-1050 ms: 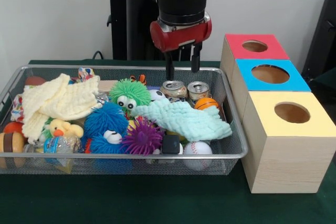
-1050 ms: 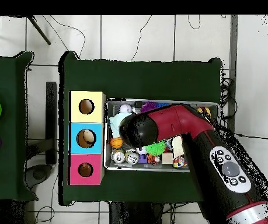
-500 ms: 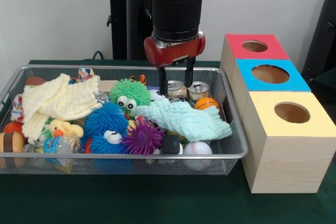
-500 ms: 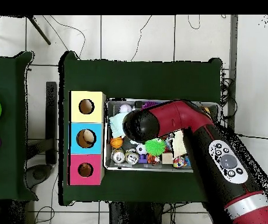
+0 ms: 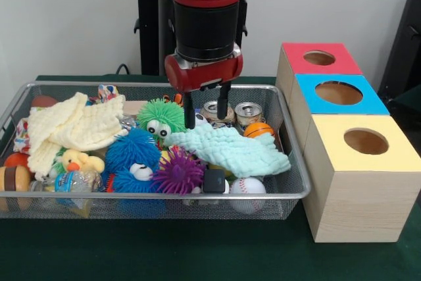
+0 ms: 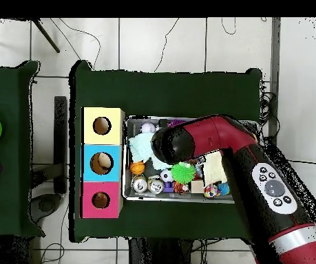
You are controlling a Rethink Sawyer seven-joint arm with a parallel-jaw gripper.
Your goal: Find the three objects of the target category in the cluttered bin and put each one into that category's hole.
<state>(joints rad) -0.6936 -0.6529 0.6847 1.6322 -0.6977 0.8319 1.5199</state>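
The tool [image 5: 204, 111] hangs with fingers parted, holding nothing. Its tips sit just above the mint cloth [image 5: 233, 149] (beside the green fuzzy toy [image 5: 162, 118]). The arm [image 5: 200, 11] points straight down.

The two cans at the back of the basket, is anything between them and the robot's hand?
Nothing visible blocks them. The open hand hangs just left of the cans, whose tops are bare. The mint cloth lies in front of them, not on them.

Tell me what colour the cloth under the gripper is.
Pale mint green cloth, clearest in the front view, just below the gripper.
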